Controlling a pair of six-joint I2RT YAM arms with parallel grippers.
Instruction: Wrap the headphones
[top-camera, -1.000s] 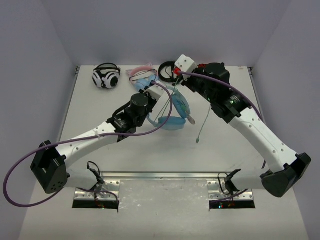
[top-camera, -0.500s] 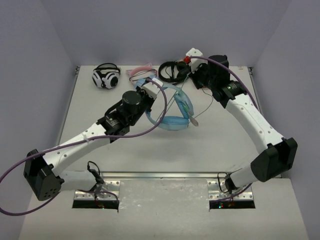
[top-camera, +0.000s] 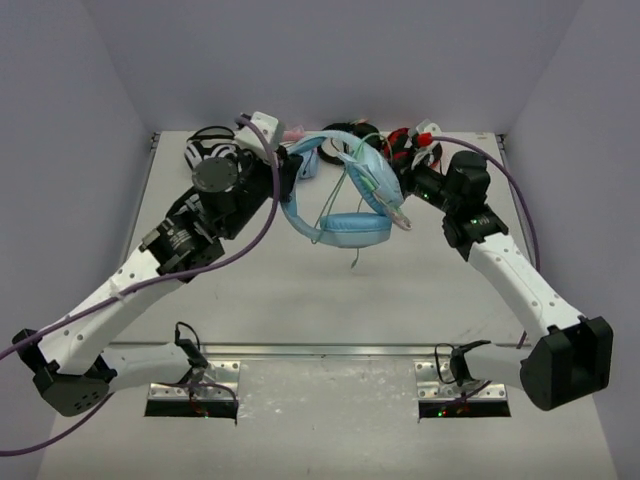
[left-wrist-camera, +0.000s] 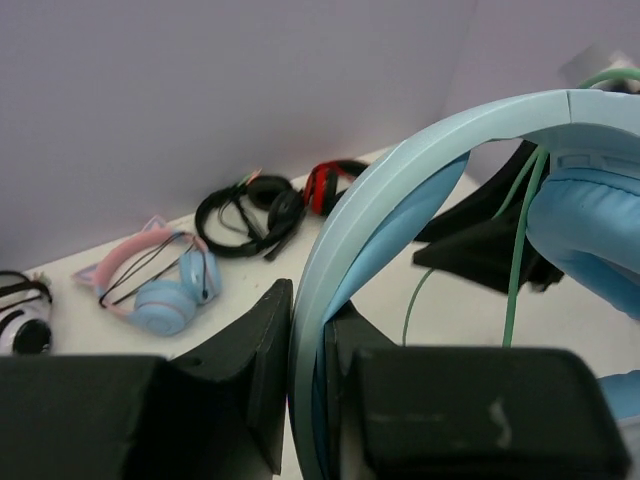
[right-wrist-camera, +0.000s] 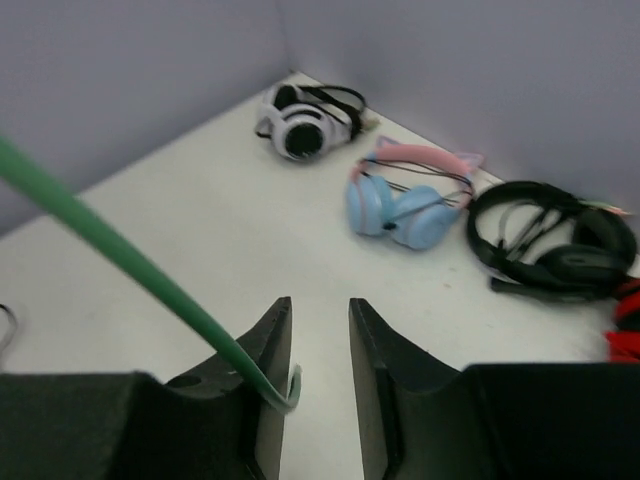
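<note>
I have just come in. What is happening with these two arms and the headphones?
The left end effector is clamped on the headband of the large light-blue over-ear headphones, apparently lifted off the white table. Their thin pale-green cable runs to the right end effector; whether it is pinched there is unclear. The cable is already partly wound around the headphones.

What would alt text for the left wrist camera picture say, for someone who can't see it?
The left gripper pinches the light-blue headphones by the headband, with a thin green cable hanging beside an ear cup. Behind, by a purple wall, lie a pink cat-ear pair and a black pair.
</note>
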